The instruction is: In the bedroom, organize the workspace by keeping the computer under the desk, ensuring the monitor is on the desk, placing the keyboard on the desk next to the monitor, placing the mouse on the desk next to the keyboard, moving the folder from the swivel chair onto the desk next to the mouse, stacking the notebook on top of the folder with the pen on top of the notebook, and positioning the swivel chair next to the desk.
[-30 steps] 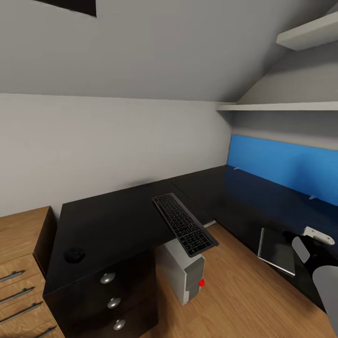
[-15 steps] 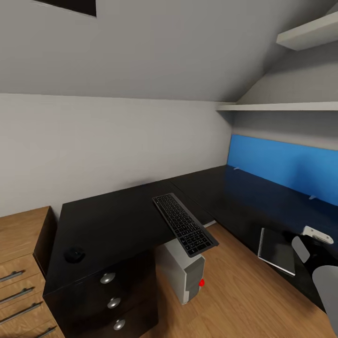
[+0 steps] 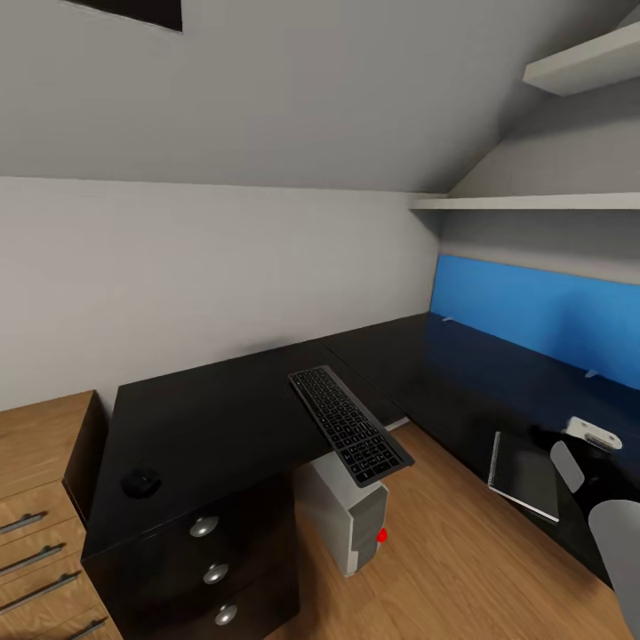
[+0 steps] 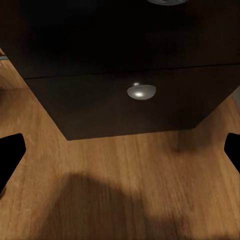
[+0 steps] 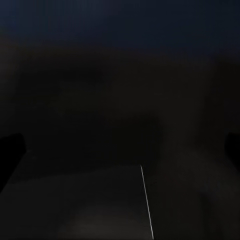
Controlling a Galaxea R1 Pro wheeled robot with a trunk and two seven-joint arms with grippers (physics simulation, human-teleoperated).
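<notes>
No legible txt, labels or nos. anywhere; keyboard (image 3: 349, 425) keys unreadable.

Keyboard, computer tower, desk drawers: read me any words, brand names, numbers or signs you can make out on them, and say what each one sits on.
No text can be read in these pictures.
The keyboard: its key legends are too small and blurred to read.
The computer: a small red mark on its front, no letters legible.
The desk drawers: plain black fronts with silver knobs, no labels.
The notebook: plain cover, no writing visible.
</notes>
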